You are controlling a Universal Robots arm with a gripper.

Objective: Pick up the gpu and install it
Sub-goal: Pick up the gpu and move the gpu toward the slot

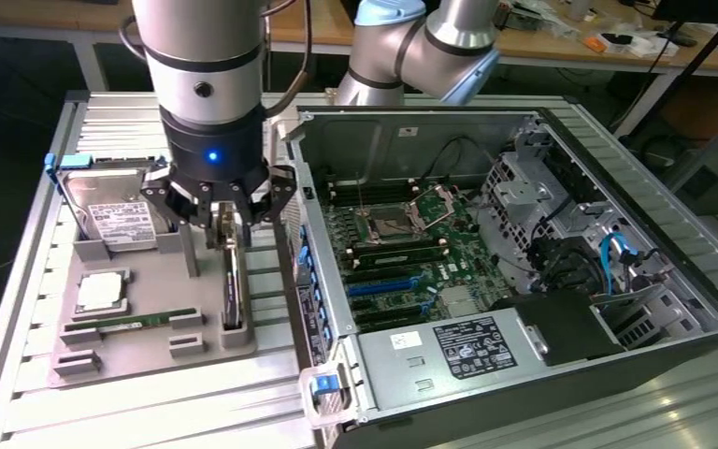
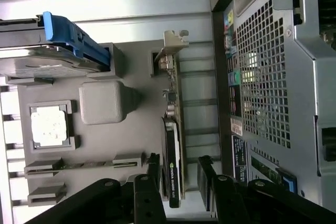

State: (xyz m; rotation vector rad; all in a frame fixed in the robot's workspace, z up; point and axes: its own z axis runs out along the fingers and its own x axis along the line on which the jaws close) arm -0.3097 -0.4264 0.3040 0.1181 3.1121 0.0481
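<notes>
Exterior view: gpu (image 1: 233,299) stands on edge, lengthwise alongside the case (image 1: 384,131).

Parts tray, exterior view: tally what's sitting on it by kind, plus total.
hard drive: 1
processor chip: 1
memory stick: 1
graphics card, standing on edge: 1
Total: 4 on the tray
</notes>
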